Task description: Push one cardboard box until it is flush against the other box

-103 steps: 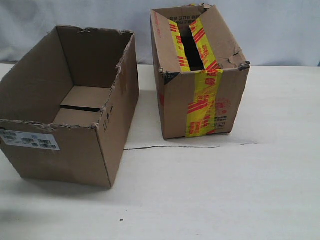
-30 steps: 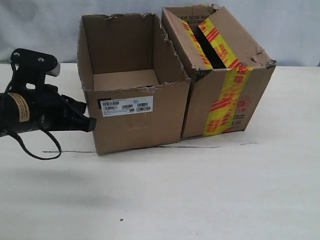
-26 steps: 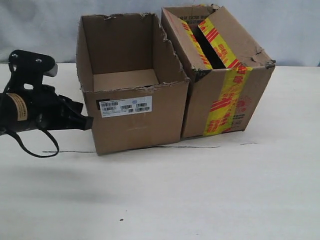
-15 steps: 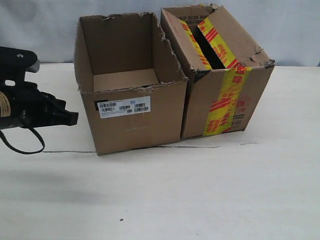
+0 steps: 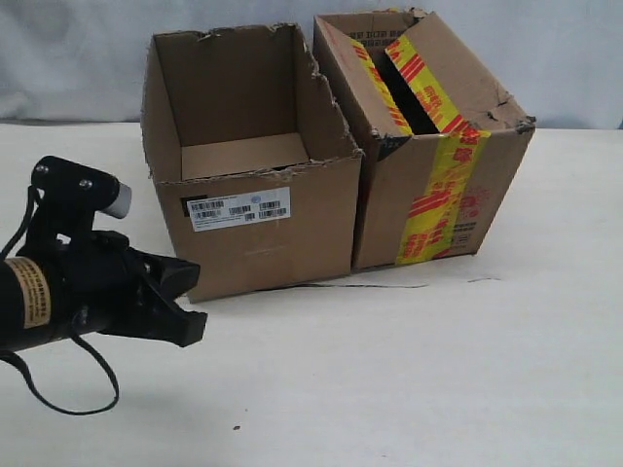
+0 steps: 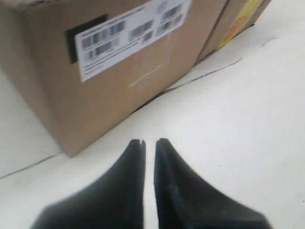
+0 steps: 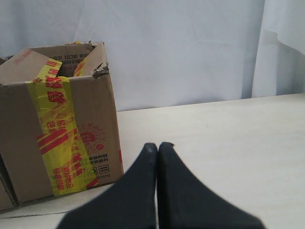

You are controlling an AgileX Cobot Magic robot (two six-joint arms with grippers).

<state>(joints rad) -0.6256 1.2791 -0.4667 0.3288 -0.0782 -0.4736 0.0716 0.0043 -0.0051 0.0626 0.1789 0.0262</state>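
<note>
Standing open-topped at the far middle of the table (image 5: 438, 379), the cardboard box (image 5: 263, 243) shows its white barcode label (image 5: 236, 207) on the near face. Its right wall meets the other box (image 5: 467, 146), banded in yellow tape (image 5: 436, 199), at the upper near corner; a thin shadowed slit shows lower down. Near left, the left gripper (image 5: 190, 306) hangs clear of both boxes, its 2 fingers drawn almost together and empty. The right gripper (image 7: 157, 145), fingers pressed together, points past the taped box on its right side. A thin dark line (image 5: 380, 285) crosses the pale tabletop. A pale cloth backdrop (image 5: 565, 58) fills the room behind.
</note>
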